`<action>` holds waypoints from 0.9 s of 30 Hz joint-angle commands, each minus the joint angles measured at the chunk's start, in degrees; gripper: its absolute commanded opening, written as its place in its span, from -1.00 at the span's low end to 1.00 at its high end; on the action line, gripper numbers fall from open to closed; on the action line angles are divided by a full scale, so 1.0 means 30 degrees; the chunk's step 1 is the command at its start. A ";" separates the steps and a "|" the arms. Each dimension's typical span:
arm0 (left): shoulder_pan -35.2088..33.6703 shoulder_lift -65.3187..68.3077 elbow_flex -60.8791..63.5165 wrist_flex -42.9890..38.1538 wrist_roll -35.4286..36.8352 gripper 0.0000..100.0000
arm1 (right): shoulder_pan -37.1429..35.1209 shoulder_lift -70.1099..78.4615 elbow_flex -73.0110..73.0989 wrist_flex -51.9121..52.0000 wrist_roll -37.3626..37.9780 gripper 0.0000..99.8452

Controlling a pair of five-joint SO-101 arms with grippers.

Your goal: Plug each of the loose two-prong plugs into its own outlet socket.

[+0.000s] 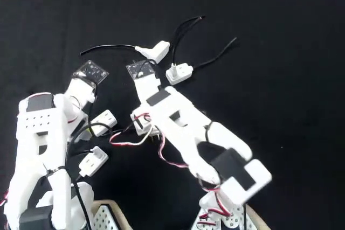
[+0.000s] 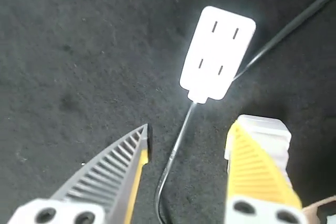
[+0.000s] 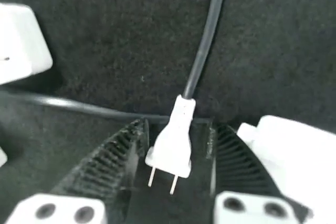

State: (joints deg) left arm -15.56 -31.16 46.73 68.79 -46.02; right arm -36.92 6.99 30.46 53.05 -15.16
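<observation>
Arms stand side by side over the black cloth counter [image 1: 291, 106]. The left arm [image 1: 38, 133] rises at the counter's left side, folded forward. The right arm [image 1: 183, 127] stretches diagonally toward the middle.

The left gripper [image 2: 190, 127] hangs above the cloth, its ribbed fingers [image 2: 257, 166] spread wide and holding nothing; one is yellow, the other grey with a yellow edge. Just beyond their tips lies a flat white outlet socket [image 2: 218, 53] with rounded corners. It faces up, showing four narrow slots, and its thin dark cord [image 2: 176, 150] runs back between the fingers.

The right gripper [image 3: 176, 127] has ribbed black fingers [image 3: 115, 156] spread on either side of a white two-prong plug [image 3: 170, 150], with a narrow gap showing on each side. The plug's metal prongs point toward the wrist, and its smooth black cable [image 3: 207, 40] leads away over the cloth.

From above, a nearer socket block [image 1: 92, 161] and a farther socket block [image 1: 104, 119] lie just beside the left arm.
</observation>
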 commanded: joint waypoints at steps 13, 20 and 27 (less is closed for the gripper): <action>-0.0161 -0.0527 0.1333 -0.1700 0.0117 -0.53 | -0.0059 0.1978 -0.3443 0.2315 0.1553 -0.85; -0.0161 -0.0527 0.2857 -0.2784 0.0117 -0.53 | 0.0908 -0.2564 -0.2652 0.3722 0.4777 -0.97; -0.0161 -0.0527 0.5436 -0.5597 0.0938 -0.53 | 0.0908 -0.4938 -0.0601 0.3810 0.8176 -0.97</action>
State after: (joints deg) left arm -15.56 -31.25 62.20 54.37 -45.76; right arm -35.08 -3.21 27.03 64.04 4.18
